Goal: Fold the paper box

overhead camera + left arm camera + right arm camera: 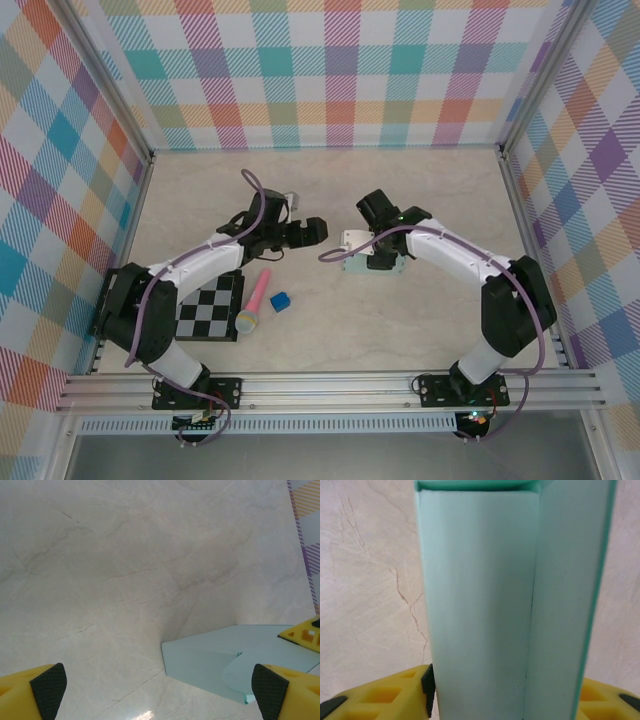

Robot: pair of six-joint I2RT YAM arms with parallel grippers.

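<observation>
The paper box looks partly formed to me: panels are creased upright, yet one rounded flap lies open, so closing is left to do. It stands mid-table, at three o'clock of my left gripper — jaws spread wide, empty. My right gripper pinches the box between both pads.

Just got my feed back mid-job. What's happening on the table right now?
The right gripper has the paper box between its fingers, apparently clamped, with the mint panels partly folded. The left gripper hangs wide open just beside the box, holding nothing. A pink toy microphone, a small blue cube and a checkerboard lie untouched near the left arm's base.
</observation>
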